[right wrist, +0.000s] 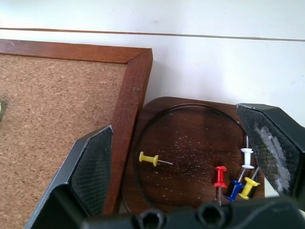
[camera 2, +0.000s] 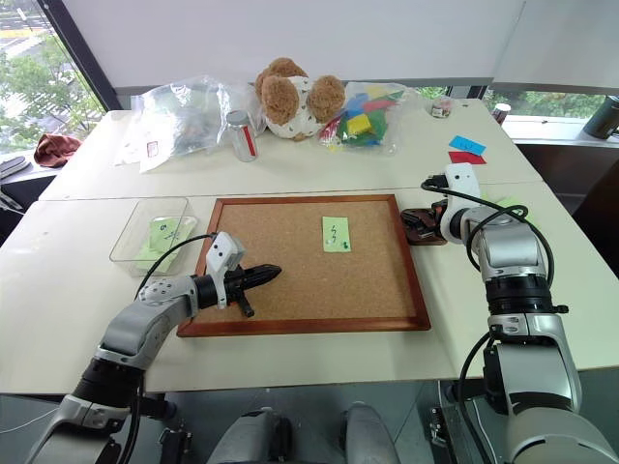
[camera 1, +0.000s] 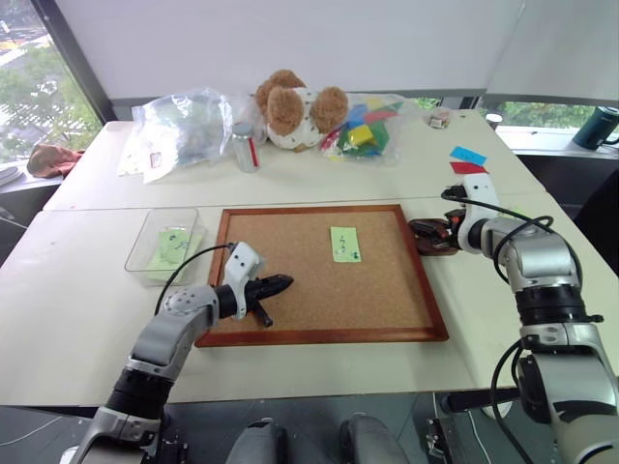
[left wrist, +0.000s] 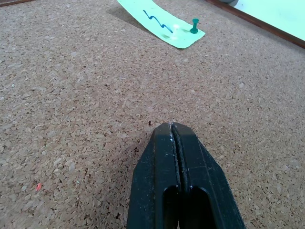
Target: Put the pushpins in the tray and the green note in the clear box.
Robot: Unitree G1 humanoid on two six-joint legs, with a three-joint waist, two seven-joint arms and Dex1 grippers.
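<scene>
Right wrist view, five coloured pushpins (right wrist: 155, 159), brown tray (right wrist: 190, 138)

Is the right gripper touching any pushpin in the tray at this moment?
Apart. In the right wrist view the right gripper is open above the tray, and the pushpins lie loose in the dish between its fingers.

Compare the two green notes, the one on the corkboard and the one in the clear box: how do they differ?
The green note on the corkboard lies curled, held by a green pushpin; the other green note lies loose inside the clear box. The board's note sits mid-board, the boxed one off the board's left side. Both are pale green with dark scribbles.
</scene>
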